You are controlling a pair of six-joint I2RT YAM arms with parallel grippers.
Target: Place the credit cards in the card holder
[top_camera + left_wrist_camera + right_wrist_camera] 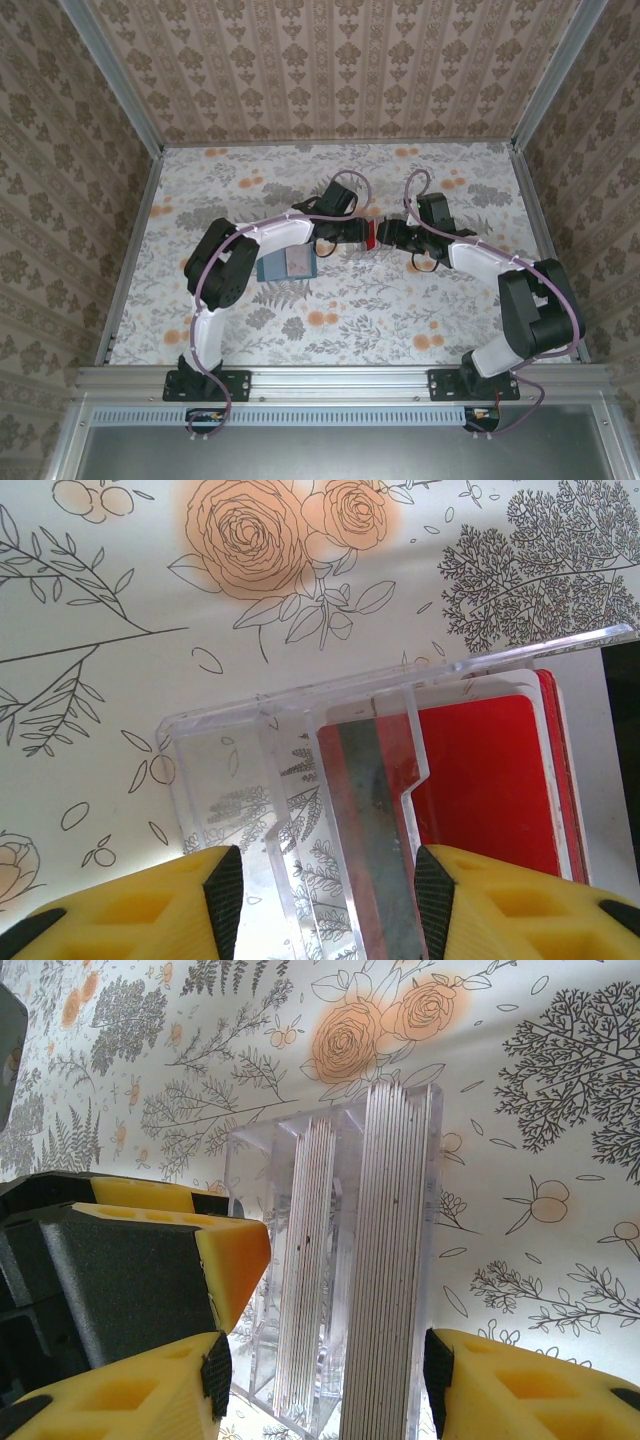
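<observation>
The left gripper hovers with its jaws apart over the clear tray, where the credit cards stand. The right gripper straddles the tray, but I cannot tell whether it pinches it. It would be best to steady the tray, close on one card's exposed edge only, and lift straight. The card holder lies left of the tray on the desk.

Lab test cell, wallpapered walls, aluminium frame
</observation>
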